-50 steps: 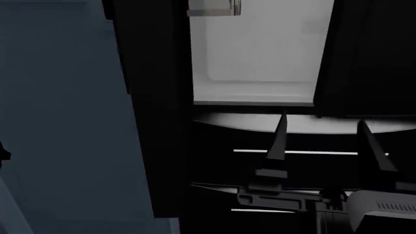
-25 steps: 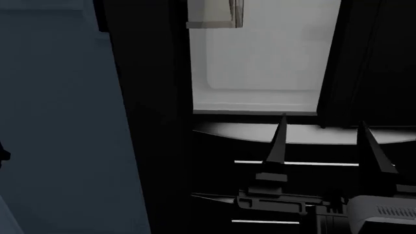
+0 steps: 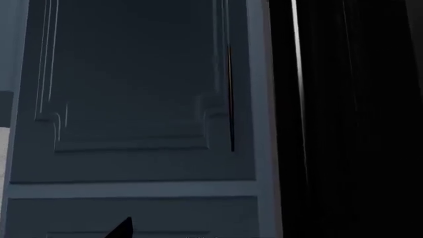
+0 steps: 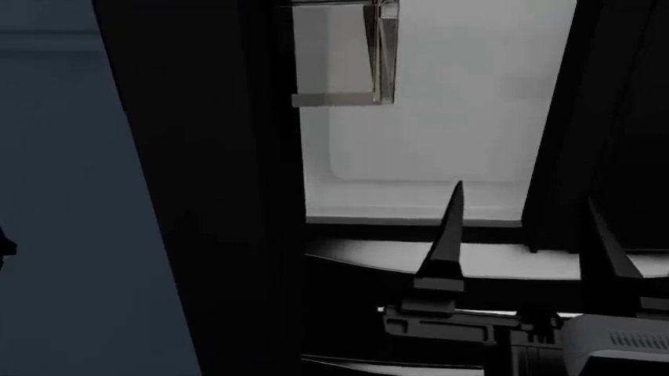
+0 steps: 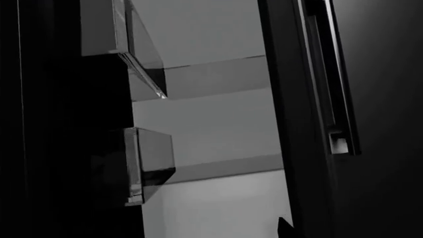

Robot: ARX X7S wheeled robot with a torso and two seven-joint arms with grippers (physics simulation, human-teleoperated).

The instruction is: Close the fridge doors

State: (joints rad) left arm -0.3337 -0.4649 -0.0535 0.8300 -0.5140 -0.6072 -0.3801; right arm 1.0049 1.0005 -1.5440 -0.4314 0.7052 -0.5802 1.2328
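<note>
The fridge doors stand ajar with a gap between them. The left door (image 4: 209, 196) is a black slab with a clear bin (image 4: 345, 55) on its inner face. The right door (image 4: 616, 110) is at the far right. White fridge lining (image 4: 439, 117) shows between them. My right gripper (image 4: 528, 243) is open and holds nothing, its fingers pointing into the gap below the lining. The right wrist view shows the left door's bins (image 5: 148, 163), the right door's handle (image 5: 334, 99) and one fingertip (image 5: 286, 229). In the left wrist view a single fingertip (image 3: 122, 229) faces a cabinet, with a black door (image 3: 350, 119) beside it.
A blue-grey cabinet panel (image 4: 63, 196) fills the left of the head view and most of the left wrist view, where the panel (image 3: 132, 99) is close. Below the fridge compartment sits a black drawer with a silver bar handle (image 4: 418, 312), partly behind my right gripper.
The head view has risen: the white lining, the bin and the drawers have slid down in the frame. The gap between the doors looks slightly wider. The right gripper stays open.
</note>
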